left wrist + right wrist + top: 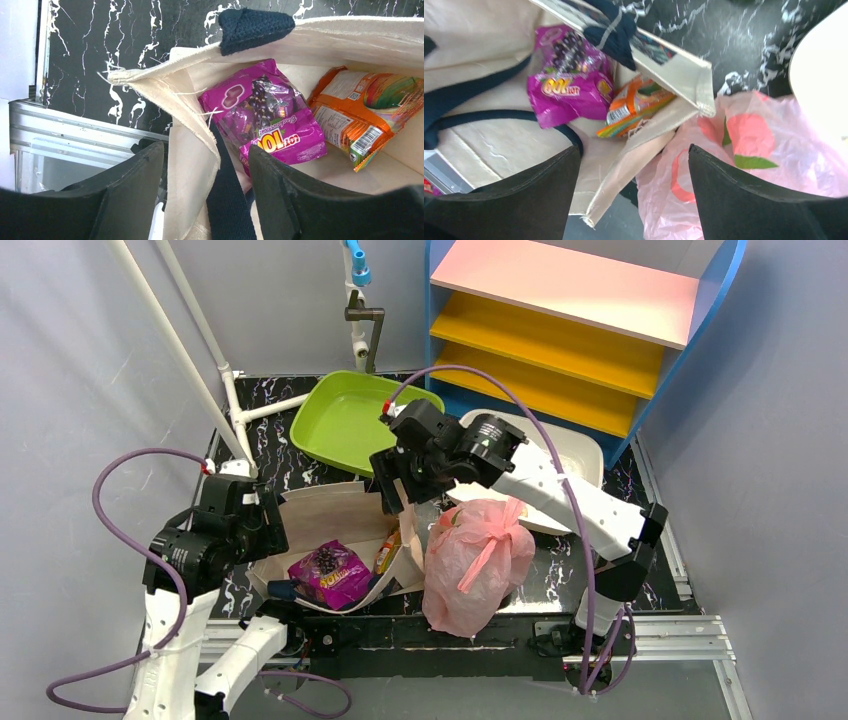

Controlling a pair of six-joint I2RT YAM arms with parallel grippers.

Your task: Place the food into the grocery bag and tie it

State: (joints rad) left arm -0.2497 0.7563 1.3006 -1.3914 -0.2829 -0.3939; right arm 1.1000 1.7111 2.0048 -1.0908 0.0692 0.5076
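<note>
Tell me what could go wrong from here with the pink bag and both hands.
1. The right hand is open over both the canvas tote's wall and the pink bag; closing might pinch canvas too.
2. The left hand straddles the tote's rim, so pulling could drag the tote into the bag.
3. The bag stands near the table's front edge and may topple off.

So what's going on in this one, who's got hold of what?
Neither arm is gripping anything. The pink grocery bag stands bulging beside the canvas tote, its handles looking knotted on top. The left gripper is open, straddling the tote's rim and dark strap; the right gripper hangs open above where tote and pink bag meet. A purple snack packet and an orange snack packet lie inside the tote.
</note>
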